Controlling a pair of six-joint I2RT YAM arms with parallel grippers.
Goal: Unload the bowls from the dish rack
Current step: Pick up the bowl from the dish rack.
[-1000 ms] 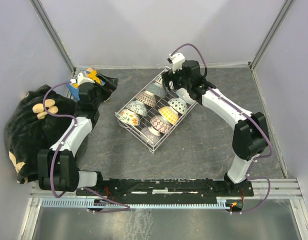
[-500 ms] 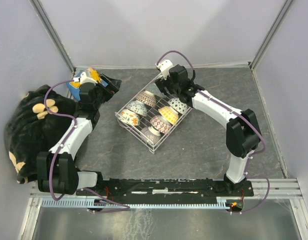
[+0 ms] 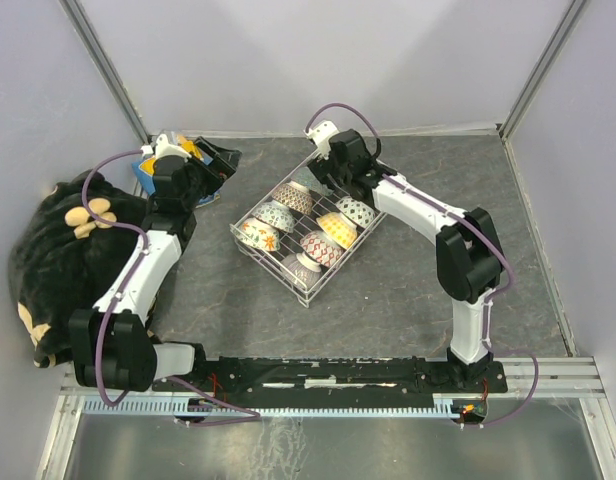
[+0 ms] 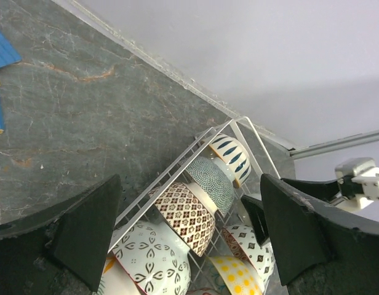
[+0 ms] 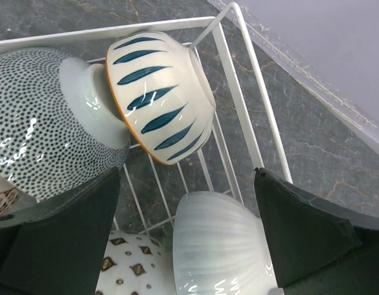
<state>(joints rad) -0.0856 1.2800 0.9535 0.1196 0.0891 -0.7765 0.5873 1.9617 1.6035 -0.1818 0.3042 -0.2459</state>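
Looks like a robot test booth in a lab, not a home kitchen. Shut in on three sides by plain pale panels [image 3: 288, 60], joined at the corners by bare metal posts [image 3: 106, 70]. Floored with a dark stone-look table [image 3: 388, 290] and edged at the near side by a metal rail [image 3: 328, 378], with the left arm [image 3: 138, 270] and the right arm [image 3: 428, 210] bolted to it, both trailing loose purple cables [image 3: 343, 108]. Set out with props: a dish rack [image 3: 271, 268] of bowls [image 3: 338, 228] and a black plush toy [image 3: 58, 250] slumped against the left panel.
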